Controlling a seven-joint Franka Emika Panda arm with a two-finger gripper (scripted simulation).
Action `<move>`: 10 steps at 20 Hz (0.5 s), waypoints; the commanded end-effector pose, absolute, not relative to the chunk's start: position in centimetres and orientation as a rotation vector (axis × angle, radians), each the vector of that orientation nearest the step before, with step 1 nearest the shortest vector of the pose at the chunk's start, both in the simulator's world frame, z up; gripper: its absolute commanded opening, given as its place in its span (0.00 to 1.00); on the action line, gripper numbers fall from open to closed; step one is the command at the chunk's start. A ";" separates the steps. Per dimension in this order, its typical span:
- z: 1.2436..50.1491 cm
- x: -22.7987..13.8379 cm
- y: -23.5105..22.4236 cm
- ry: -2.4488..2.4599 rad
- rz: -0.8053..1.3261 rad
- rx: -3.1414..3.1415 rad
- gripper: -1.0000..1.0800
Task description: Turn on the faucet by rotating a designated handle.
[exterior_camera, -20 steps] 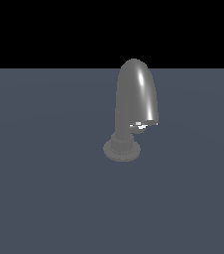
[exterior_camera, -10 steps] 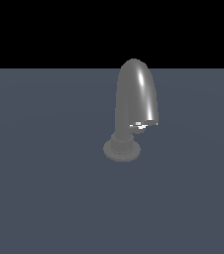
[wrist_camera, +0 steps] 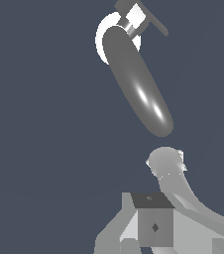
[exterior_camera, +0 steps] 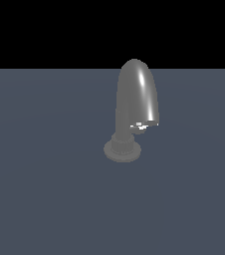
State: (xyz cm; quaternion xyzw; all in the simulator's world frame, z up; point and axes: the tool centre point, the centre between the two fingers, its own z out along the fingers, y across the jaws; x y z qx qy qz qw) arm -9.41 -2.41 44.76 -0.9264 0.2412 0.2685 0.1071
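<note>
The dull grey faucet (exterior_camera: 134,107) stands upright near the middle of the exterior view, its thick arched spout rising from a ribbed collar and flat disc base. Of the handle (exterior_camera: 141,126) only small white glints show, just under the spout's mouth. In the wrist view I look down on the faucet (wrist_camera: 139,84). There the handle (wrist_camera: 142,19) is a thin dark lever with a white patch, on the far side of the base from the spout's tip. My gripper (wrist_camera: 158,198) shows as pale grey shapes some way short of the spout's tip, touching nothing. Its jaws are unclear. The exterior view does not show it.
A flat dark blue-grey surface (exterior_camera: 45,199) spreads around the faucet on all sides, with a black band behind it. Nothing else stands on it.
</note>
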 end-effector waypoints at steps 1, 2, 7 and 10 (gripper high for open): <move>44.0 -8.3 -2.8 0.758 0.850 -2.681 0.00; 43.7 -7.9 -2.9 0.777 0.874 -2.661 0.00; 42.0 -5.8 -3.8 0.869 0.989 -2.558 0.00; 40.8 -4.7 -4.3 0.923 1.058 -2.491 0.00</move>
